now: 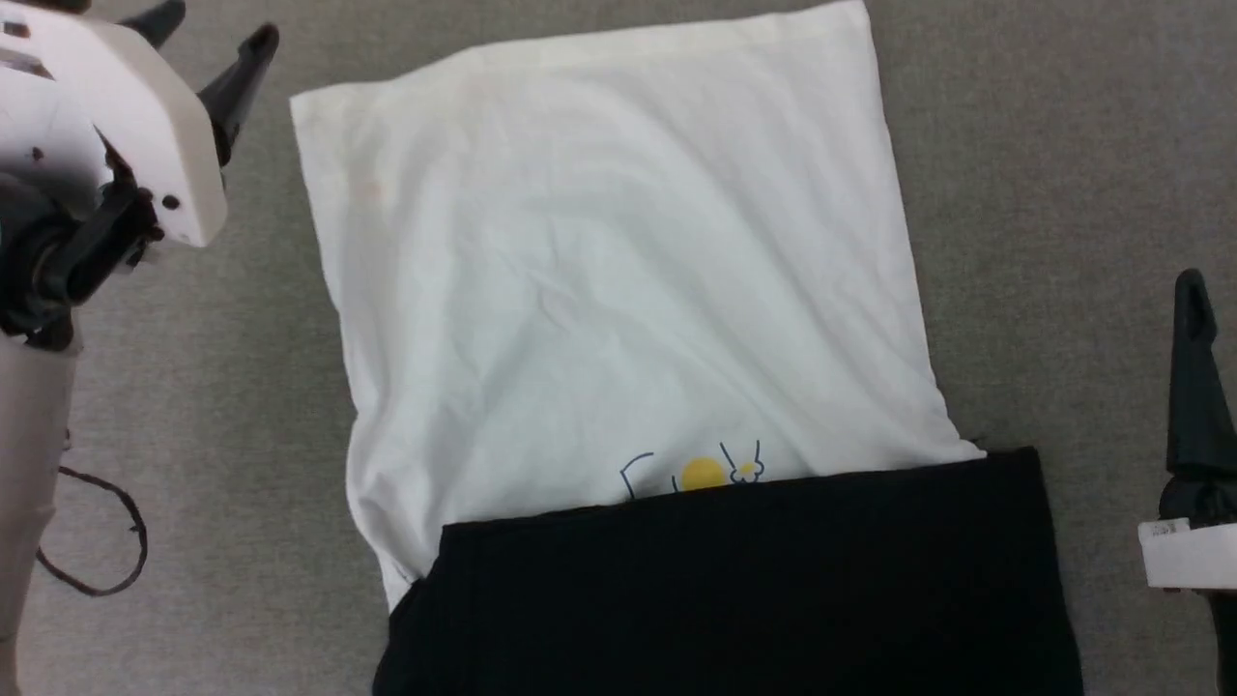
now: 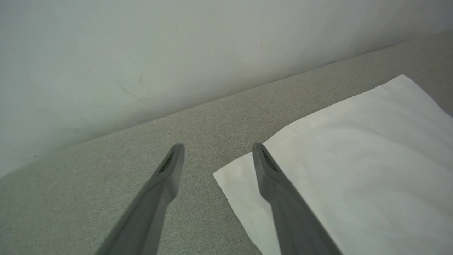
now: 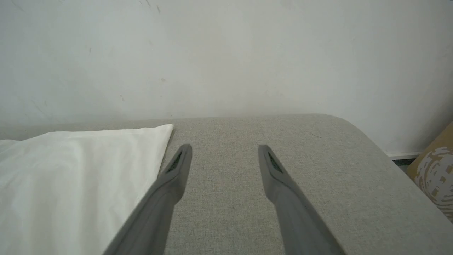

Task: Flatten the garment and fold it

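Two tools wide and empty: left tool [image 2: 218, 145], right tool [image 3: 225, 147]; garment [image 1: 609, 271] upper-frame corners best pinched level, together.

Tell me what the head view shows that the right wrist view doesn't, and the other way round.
Head view adds: black sleeve fabric lying across the near edge of the white shirt, the yellow-and-blue chest print partly covered by it, and the open left end effector. Right wrist view adds: the pale wall and a brown patterned box. Shared: the shirt's white body, the grey woven surface and the open right end effector.
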